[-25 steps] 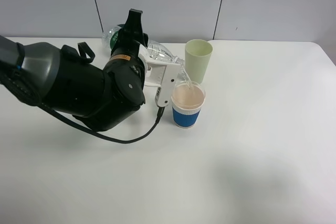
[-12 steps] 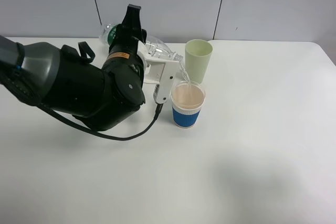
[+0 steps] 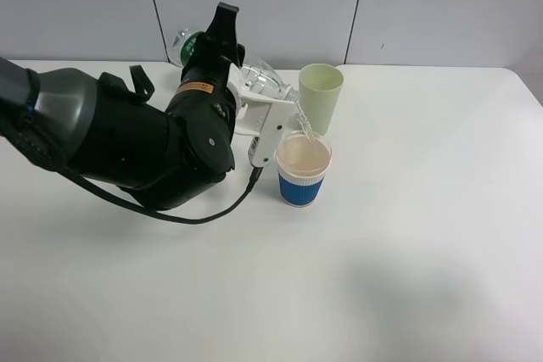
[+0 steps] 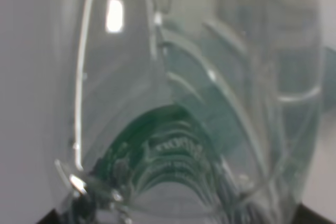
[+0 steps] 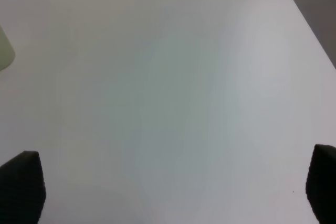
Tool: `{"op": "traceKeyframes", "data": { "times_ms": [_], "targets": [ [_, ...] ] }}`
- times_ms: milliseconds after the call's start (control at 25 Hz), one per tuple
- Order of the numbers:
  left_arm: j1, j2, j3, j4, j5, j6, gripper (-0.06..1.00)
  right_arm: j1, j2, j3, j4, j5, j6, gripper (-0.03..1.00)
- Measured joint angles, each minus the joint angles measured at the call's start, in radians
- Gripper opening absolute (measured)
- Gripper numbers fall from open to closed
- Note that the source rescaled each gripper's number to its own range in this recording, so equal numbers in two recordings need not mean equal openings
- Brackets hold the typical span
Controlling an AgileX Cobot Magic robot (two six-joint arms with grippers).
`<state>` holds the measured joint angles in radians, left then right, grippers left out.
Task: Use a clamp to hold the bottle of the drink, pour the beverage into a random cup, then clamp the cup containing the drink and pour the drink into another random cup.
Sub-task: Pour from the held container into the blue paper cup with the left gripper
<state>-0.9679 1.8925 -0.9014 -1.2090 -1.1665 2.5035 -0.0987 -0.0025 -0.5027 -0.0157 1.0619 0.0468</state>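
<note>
The left pincer [image 3: 227, 57] is pinching the clear plastic bottle [image 3: 265, 84] around its body and holds it off the worktop [image 3: 407, 252], tipped steeply so that its neck points down toward the blue-sleeved paper cup [image 3: 302, 182]. In the exterior view the bottle's base, with its green label, sticks out behind the pincer toward the back wall, and the mouth sits just above the cup's far rim. A thin stream [image 3: 303, 129] of liquid runs from the mouth into the cup, which stands upright and holds a pale, pinkish-beige drink [image 3: 304, 155] reaching close to the rim.

The pale green cup [image 3: 321, 95] stands upright just behind the blue-sleeved one, very near it; whether the two touch cannot be told. The bulky black left arm [image 3: 127, 146] lies across the left half of the worktop, and a black cable [image 3: 212, 218] loops from under it up toward the wrist.

The left wrist view is filled by the clear plastic bottle [image 4: 178, 129], its ribbed wall and green label blurred by closeness, and the dark fingertips just show at the bottom corners.

The right pincer [image 5: 170, 187] is spread wide, its two dark fingertips [image 5: 21, 177] at opposite edges of the right wrist view with only bare white worktop [image 5: 168, 77] between them. A sliver of the pale green cup [image 5: 4, 51] shows at that view's edge.
</note>
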Motion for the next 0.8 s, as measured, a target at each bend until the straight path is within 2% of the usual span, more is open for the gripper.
{"op": "traceKeyframes", "data": {
  "times_ms": [800],
  "targets": [
    [0.0,0.0,0.0,0.026,-0.004,0.113,0.04,0.0,0.0,0.0,0.0,0.0,0.0,1.0]
  ]
}}
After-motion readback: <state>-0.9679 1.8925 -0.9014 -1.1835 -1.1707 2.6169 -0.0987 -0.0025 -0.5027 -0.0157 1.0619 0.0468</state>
